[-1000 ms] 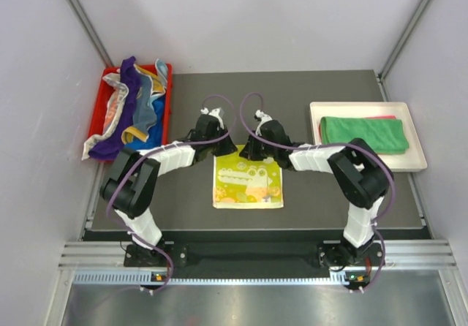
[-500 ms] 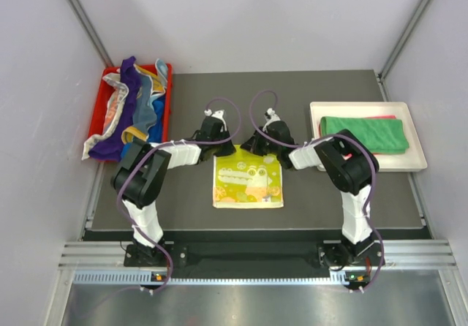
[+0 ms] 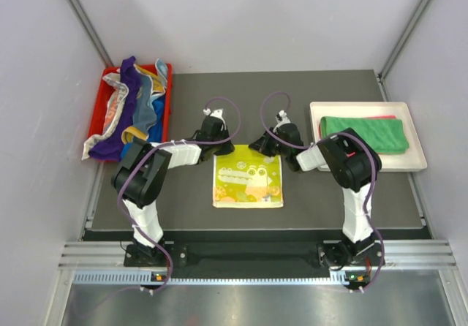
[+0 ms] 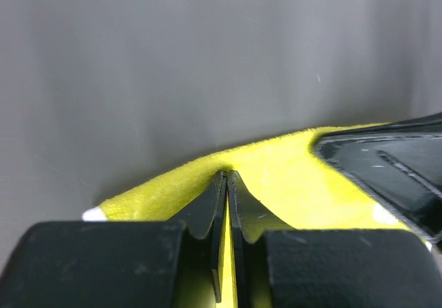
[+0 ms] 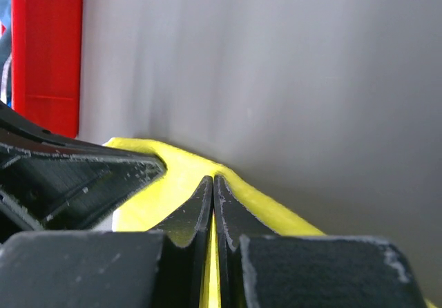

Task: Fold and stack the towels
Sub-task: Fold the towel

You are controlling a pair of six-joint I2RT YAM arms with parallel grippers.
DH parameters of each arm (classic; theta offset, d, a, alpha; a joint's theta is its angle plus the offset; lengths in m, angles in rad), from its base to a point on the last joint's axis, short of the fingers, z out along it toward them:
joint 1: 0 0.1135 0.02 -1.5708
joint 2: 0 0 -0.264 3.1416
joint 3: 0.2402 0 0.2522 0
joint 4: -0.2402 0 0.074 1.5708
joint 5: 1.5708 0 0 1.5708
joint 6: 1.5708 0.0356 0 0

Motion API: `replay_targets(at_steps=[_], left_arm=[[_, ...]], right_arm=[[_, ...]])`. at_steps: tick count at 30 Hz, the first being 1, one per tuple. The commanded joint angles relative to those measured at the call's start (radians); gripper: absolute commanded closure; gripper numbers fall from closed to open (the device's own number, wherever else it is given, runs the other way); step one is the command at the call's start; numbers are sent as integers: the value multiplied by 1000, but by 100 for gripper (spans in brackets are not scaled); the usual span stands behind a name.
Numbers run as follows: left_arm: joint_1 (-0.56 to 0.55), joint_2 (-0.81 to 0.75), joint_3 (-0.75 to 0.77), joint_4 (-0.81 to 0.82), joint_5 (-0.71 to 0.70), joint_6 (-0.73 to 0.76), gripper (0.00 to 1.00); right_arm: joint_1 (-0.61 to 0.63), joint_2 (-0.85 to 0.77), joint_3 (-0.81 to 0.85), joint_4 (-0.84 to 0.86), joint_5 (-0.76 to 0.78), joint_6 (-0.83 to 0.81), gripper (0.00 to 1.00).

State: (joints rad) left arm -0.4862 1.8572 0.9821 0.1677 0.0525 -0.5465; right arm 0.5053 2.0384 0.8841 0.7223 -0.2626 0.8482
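Yellow-green patterned towel [image 3: 248, 183] spread flat at frame centre on the dark surface [image 3: 190, 194]. Pressed along its upper edge by the left gripper [image 4: 226, 178] and right gripper [image 5: 213, 181], both shut and empty.

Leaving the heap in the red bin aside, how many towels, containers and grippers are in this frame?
Towels: 3 (yellow-green patterned towel, green towel, pink towel beneath it)
Containers: 2 (red bin, white tray)
Grippers: 2 (left gripper, right gripper)
Total: 7
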Motion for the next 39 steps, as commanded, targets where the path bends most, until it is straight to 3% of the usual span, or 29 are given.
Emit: replay_targets(at_steps=[1,34,39], left_arm=[[21,5,0,-14,-95,19,91],[106,-89,-39,-97,-235,95,89],[112,-134,-13,-126,-250,118,78]], right_arm=[[-51,-46,-36,45,-20,-38,100],[-195,-152,-122,-6,-110,-130,100],[-224,-204,-119,-40,-118,-149,94]])
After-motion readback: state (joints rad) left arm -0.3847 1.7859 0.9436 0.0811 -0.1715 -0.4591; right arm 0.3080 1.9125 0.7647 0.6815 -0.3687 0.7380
